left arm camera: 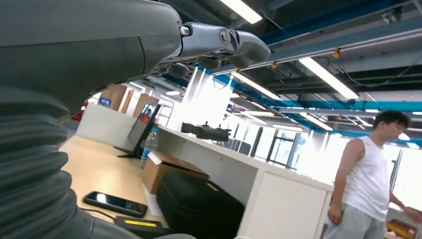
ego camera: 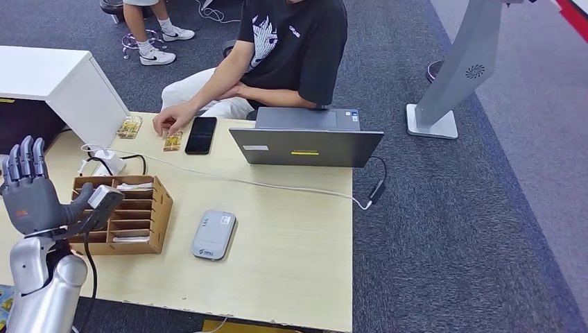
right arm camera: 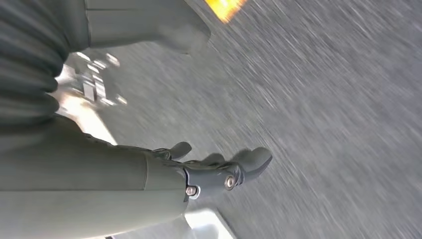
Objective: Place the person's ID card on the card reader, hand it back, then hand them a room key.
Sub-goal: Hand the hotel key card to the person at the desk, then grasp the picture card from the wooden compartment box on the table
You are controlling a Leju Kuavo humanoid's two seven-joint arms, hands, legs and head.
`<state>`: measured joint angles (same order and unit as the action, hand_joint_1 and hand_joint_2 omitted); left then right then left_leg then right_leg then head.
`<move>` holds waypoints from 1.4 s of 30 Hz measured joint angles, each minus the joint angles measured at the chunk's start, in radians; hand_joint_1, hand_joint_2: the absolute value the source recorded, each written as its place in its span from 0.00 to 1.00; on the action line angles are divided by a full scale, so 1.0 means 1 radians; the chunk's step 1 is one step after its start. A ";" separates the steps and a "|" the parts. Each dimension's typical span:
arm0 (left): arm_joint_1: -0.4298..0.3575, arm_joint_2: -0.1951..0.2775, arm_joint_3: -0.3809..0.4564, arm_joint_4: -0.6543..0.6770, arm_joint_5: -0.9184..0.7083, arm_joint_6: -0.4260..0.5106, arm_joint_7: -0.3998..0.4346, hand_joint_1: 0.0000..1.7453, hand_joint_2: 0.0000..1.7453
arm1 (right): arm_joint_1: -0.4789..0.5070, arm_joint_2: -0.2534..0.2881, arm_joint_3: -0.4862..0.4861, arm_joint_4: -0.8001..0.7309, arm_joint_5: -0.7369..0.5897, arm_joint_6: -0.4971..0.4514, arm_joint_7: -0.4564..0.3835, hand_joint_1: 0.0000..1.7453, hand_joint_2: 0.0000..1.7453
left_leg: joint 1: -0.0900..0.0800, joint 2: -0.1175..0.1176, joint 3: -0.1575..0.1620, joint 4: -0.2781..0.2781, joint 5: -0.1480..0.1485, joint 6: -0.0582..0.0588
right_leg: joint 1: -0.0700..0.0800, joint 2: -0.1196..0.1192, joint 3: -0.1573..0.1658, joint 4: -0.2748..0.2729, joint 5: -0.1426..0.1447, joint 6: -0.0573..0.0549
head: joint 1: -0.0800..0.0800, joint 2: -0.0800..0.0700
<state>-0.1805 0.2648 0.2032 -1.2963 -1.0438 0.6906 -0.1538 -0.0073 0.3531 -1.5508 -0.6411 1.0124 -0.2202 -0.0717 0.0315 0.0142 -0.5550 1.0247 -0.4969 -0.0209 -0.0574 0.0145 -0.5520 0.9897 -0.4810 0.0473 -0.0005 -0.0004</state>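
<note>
The left hand (ego camera: 31, 194) is raised beside the wooden card rack (ego camera: 149, 208), fingers spread, holding nothing. The ID card (ego camera: 173, 141) probably lies under the person's hand (ego camera: 173, 119), well apart from the card reader (ego camera: 213, 234). Judged: lowering the empty left hand comes next. The right hand (right arm camera: 219, 172) hangs empty over the floor.

Open office, dark grey carpet floor (ego camera: 444, 229)

Pale wooden table (ego camera: 291, 236) in the middle, white cabinet (ego camera: 62, 83) far left, long ceiling strip lights (left arm camera: 326, 74) under blue beams.

Head view evenly lit; right wrist motion-blurred
</note>
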 joint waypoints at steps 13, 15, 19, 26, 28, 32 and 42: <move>0.192 0.043 -0.139 -0.305 -0.053 -0.067 0.055 0.00 1.00 | -0.002 -0.007 0.023 0.275 0.023 -0.125 -0.089 0.00 1.00 | 0.000 -0.006 0.000 0.000 0.000 -0.001 | 0.000 -0.005 0.001 -0.001 -0.001 0.000 | 0.000 0.000; 0.194 0.049 -0.160 -0.322 -0.051 -0.084 0.061 0.00 1.00 | -0.002 -0.008 0.025 0.284 0.023 -0.125 -0.088 0.00 1.00 | 0.000 -0.006 0.000 0.000 0.000 -0.001 | 0.000 -0.005 0.001 0.000 -0.001 0.000 | 0.000 0.000; 0.194 0.061 -0.182 -0.338 -0.045 -0.106 0.074 0.00 1.00 | -0.002 -0.009 0.028 0.295 0.024 -0.125 -0.088 0.00 1.00 | 0.000 -0.006 0.000 0.000 0.000 -0.001 | 0.000 -0.005 0.001 0.000 -0.001 0.000 | 0.000 0.000; 0.189 0.112 -0.189 -0.306 0.007 -0.274 0.142 0.00 1.00 | -0.002 -0.011 0.036 0.303 0.024 -0.126 -0.085 0.00 1.00 | 0.000 -0.006 0.000 0.000 0.000 -0.001 | 0.000 -0.005 0.000 0.000 -0.001 0.000 | 0.000 0.000; 0.186 0.132 -0.190 -0.278 0.009 -0.320 0.153 0.00 1.00 | -0.002 -0.011 0.037 0.303 0.024 -0.126 -0.085 0.00 1.00 | 0.000 -0.005 0.000 0.000 0.000 -0.001 | 0.000 -0.005 0.000 0.000 -0.001 -0.001 | 0.000 0.000; 0.182 0.168 -0.190 -0.231 0.002 -0.375 0.164 0.00 1.00 | -0.002 -0.011 0.039 0.303 0.026 -0.126 -0.082 0.00 1.00 | 0.000 -0.005 0.000 0.000 0.000 -0.001 | 0.000 -0.005 0.001 0.000 -0.001 -0.001 | 0.000 0.000; 0.160 0.186 -0.190 -0.172 0.011 -0.382 0.158 0.00 1.00 | -0.003 -0.011 0.048 0.320 0.020 -0.142 -0.067 0.00 1.00 | 0.000 -0.006 -0.001 0.000 0.000 -0.001 | 0.000 -0.005 0.001 0.000 -0.001 -0.001 | 0.000 0.000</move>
<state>-0.0207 0.4510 0.0134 -1.4688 -1.0329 0.3082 0.0045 -0.0106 0.3418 -1.5026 -0.3214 1.0325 -0.3618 -0.1388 0.0317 0.0087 -0.5555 1.0246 -0.4969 -0.0216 -0.0572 0.0098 -0.5514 0.9894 -0.4821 0.0468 -0.0004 -0.0004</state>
